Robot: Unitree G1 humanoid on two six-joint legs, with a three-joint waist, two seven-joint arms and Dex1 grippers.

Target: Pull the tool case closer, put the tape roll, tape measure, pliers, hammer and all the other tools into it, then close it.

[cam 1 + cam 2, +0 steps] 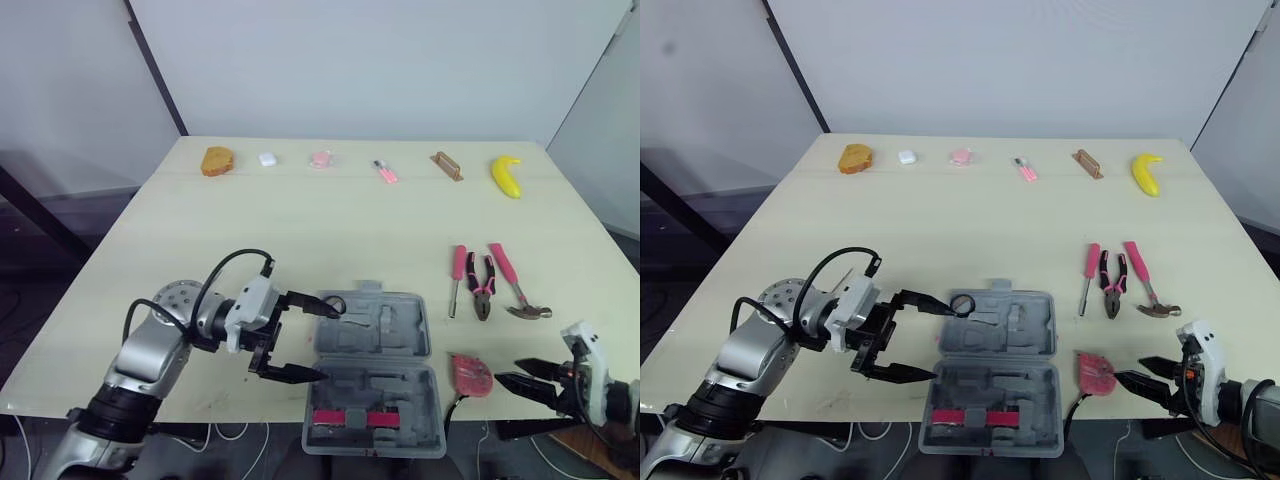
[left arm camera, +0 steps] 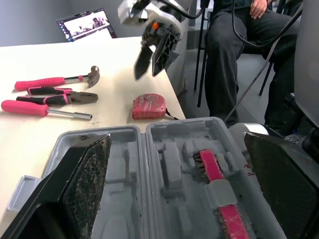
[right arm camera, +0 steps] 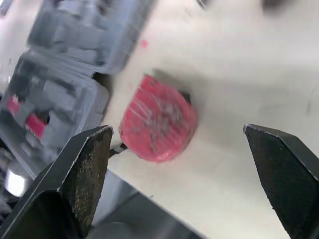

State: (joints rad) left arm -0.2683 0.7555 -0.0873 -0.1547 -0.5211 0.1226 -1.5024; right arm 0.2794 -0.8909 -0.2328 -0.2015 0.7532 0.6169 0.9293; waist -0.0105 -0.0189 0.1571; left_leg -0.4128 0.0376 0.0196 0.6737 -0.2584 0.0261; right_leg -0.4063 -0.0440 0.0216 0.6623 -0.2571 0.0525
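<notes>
From the head views, the pale desk (image 1: pixel 300 230) has a wide bare middle. A row of small items runs along its far edge, ending in a banana (image 1: pixel 507 175). Grey walls stand behind.

The case (image 1: pixel 372 370) lies open at the near edge, and its near half pokes out past it. The left fingers (image 1: pixel 290 374) are spread wide at the case's left side, one tip by the far-left corner and the other by the hinge line. A dark ring (image 1: pixel 333 303) sits right at the upper tip; I cannot tell whether it touches.

To the right of the case there is open room. The screwdriver (image 1: pixel 457 280), pliers (image 1: pixel 481 287) and hammer (image 1: pixel 515 285) lie side by side there. The tape measure (image 1: pixel 471 375) is just beside the case's right side, near the desk edge. The right fingers (image 1: pixel 530 382) are parted off the near-right edge, their tips near the tape measure, holding nothing.

In the left wrist view, both pads flank the open case, gripping nothing. A pink bar (image 2: pixel 219 199) sits in one half. Past the desk edge a person (image 2: pixel 239 50) is seated, and a screen (image 2: pixel 87 24) stands further off.

In the right wrist view, the fingers gape wide. The tape measure lies between them, closer to one pad and apart from both, with the desk edge just below it.
</notes>
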